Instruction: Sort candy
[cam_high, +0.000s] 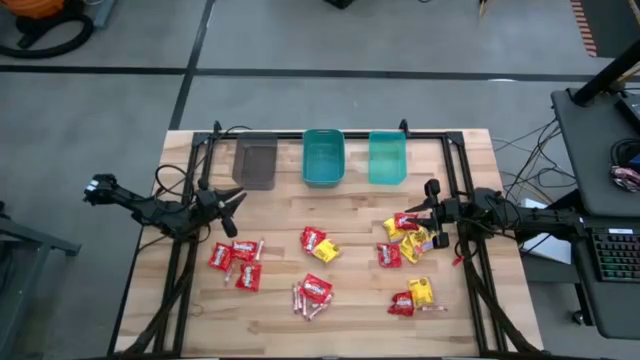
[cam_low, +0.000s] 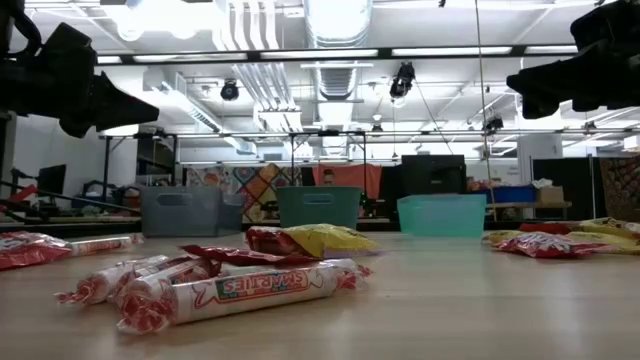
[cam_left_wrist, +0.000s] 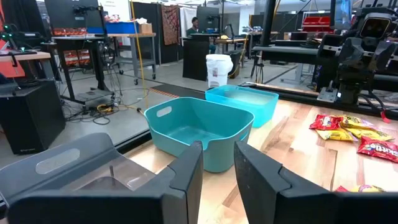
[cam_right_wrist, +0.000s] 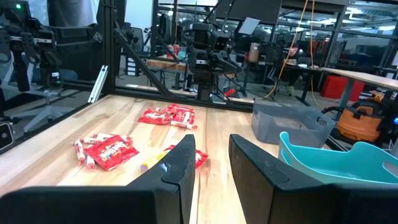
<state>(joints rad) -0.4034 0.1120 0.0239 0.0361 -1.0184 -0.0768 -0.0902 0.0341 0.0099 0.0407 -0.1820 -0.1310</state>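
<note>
I have both arms raised above the worktop (cam_high: 330, 300), neither carrying anything.

Left gripper (cam_high: 236, 203): sits at the left edge of the worktop, near the grey bin (cam_high: 256, 162) and above the leftmost candy. In its wrist view the jaws stand slightly apart, a narrow gap showing between the two dark fingers (cam_left_wrist: 186, 177), nothing between them.

Right gripper (cam_high: 430, 190): sits at the right edge, just beside the right-hand cluster of sweets. Same posture in its wrist view, jaws a little apart and empty, fingers (cam_right_wrist: 177, 171) clear of the wood.

Bins: three in a row along the far edge of the worktop. Grey on the left, a teal bin (cam_high: 324, 157) in the middle, a second teal bin (cam_high: 387, 157) to the right. I cannot see any sweets inside them.

Candy: all of it lies loose on the wood, in front of the bins.
- red packets (cam_high: 235, 262) with stick pieces at left
- a red and yellow pair (cam_high: 319, 243) in the middle
- a red packet with sticks (cam_high: 314, 292) nearer the front
- a red and yellow heap (cam_high: 410, 238) at right
- another red and yellow pair (cam_high: 414, 295) at front right

The low view shows a wrapped roll (cam_low: 235, 288) lying closest to the camera.
</note>
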